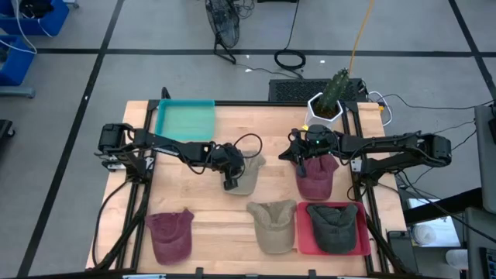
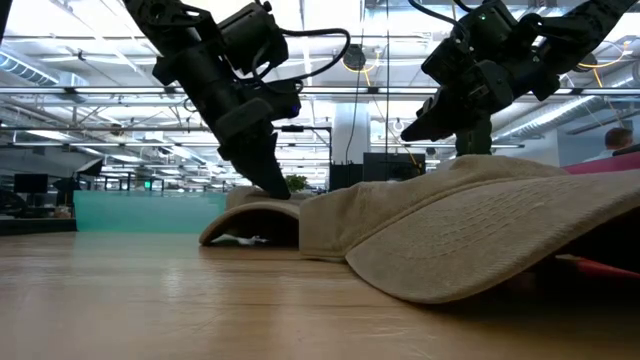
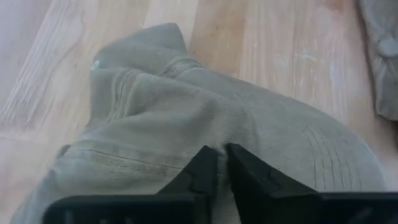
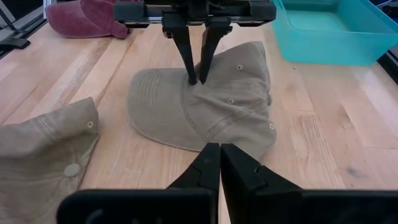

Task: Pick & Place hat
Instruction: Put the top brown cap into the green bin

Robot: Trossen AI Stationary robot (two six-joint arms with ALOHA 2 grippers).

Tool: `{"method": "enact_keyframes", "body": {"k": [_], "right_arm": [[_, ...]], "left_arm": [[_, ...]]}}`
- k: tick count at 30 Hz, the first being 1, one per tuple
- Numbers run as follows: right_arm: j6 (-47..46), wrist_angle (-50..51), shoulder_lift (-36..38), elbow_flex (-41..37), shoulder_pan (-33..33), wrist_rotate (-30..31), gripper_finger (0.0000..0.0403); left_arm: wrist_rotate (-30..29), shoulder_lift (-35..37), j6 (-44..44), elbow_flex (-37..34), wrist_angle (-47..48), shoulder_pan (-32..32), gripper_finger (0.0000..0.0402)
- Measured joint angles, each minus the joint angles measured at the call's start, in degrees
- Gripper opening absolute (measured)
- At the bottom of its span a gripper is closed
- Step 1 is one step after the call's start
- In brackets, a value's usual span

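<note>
A tan hat (image 1: 248, 177) lies flat on the wooden table (image 1: 209, 209) near its middle, brim toward the near edge. My left gripper (image 1: 230, 181) reaches in from the table's left and is shut on this tan hat (image 4: 211, 109). My right gripper (image 1: 304, 158) hangs shut and holds nothing, above the far end of a maroon hat (image 1: 316, 184) at the right. In the right wrist view my right gripper (image 4: 220, 155) points across the table at the tan hat, well short of it. My left gripper pinches a small fold of the tan hat's cloth (image 4: 194, 86) between its two fingertips (image 4: 186, 62), at the front of the crown by the brim seam. The fingers slant down from above and from the table's left. The hat still lies on the table.
A teal tray (image 1: 184, 120) stands at the far left, a potted cactus (image 1: 332, 94) at the far right. Along the near edge lie a maroon hat (image 1: 170, 236), a second tan hat (image 1: 273, 226), and a dark hat (image 1: 335, 226) on a red tray (image 1: 304, 246).
</note>
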State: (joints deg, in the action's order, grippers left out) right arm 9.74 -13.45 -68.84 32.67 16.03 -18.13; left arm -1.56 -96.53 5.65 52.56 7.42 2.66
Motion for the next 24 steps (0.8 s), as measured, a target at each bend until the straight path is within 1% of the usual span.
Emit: {"method": "enact_keyframes", "body": {"k": [4,6,9,12,15,17,21,24], "right_arm": [[0.09,0.00,0.00,0.00,0.00,0.00,0.0004],[0.13,0.00,0.00,0.00,0.00,0.00,0.0004],[0.15,0.00,0.00,0.00,0.00,0.00,0.0004],[0.15,0.02,0.00,0.00,0.00,0.00,0.0004],[0.12,0.02,0.00,0.00,0.00,0.00,0.0004],[0.08,0.03,0.00,0.00,0.00,0.00,0.0004],[0.02,0.39,0.00,0.00,0.00,0.00,0.0004],[0.00,0.45,0.00,0.00,0.00,-0.01,0.0004]], "left_arm": [[0.02,0.00,-2.14,0.00,0.02,0.00,0.0009],[0.02,0.00,-2.69,0.00,0.00,0.00,0.0011],[-0.08,0.10,-2.97,0.02,-0.11,0.00,0.0024],[-1.40,1.23,-3.00,0.26,0.20,0.00,0.0026],[-1.51,3.90,-3.16,0.32,0.11,0.00,0.0010],[-1.93,6.54,-3.86,0.35,0.53,0.00,0.0007],[-5.85,12.31,-6.20,0.44,1.91,-0.23,0.0018],[-7.81,17.60,-9.93,0.46,5.40,-0.26,0.0009]]}}
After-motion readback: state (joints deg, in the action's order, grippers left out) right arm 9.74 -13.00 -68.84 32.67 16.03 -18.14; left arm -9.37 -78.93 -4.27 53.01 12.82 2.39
